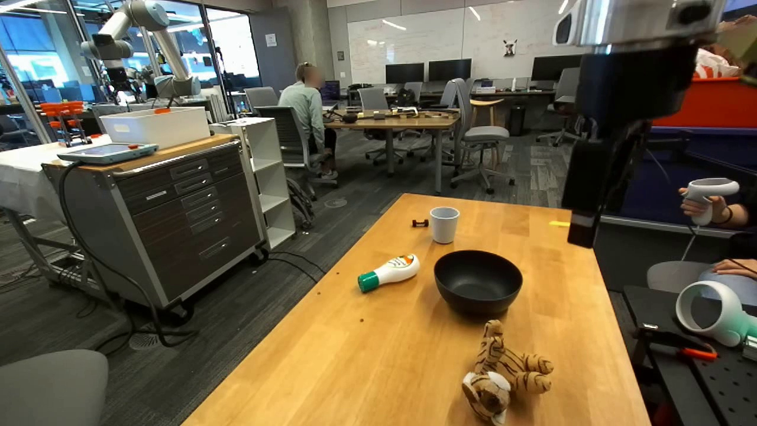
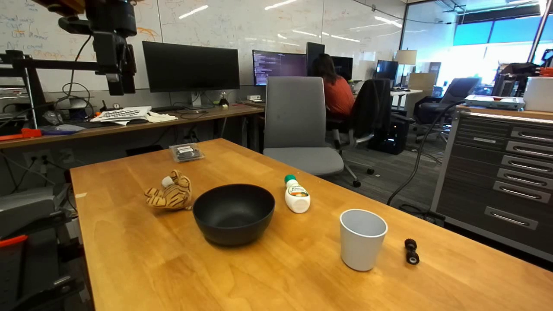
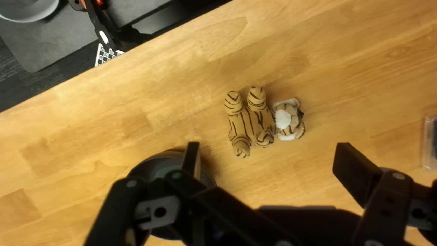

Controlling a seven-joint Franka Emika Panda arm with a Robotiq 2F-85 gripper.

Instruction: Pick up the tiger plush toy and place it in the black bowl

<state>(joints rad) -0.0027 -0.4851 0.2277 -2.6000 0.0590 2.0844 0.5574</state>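
The tiger plush toy (image 1: 502, 370), tan with dark stripes, lies on the wooden table beside the black bowl (image 1: 473, 296). Both also show in an exterior view, the toy (image 2: 173, 194) left of the bowl (image 2: 231, 231). In the wrist view the toy (image 3: 251, 124) lies on its side, limbs spread, ahead of the fingers; the bowl (image 3: 153, 165) is partly hidden behind the left finger. My gripper (image 3: 268, 147) is open and empty, fingers wide apart. It hangs well above the table in both exterior views (image 1: 582, 234) (image 2: 120, 86), touching nothing.
A white bottle with green cap (image 1: 390, 271) lies near the bowl. A white cup (image 1: 444, 225) and a small black dumbbell-shaped piece (image 1: 420, 223) stand farther along. A clear plastic box (image 2: 186, 152) lies near a table end. A dark side table (image 3: 61, 37) adjoins one edge.
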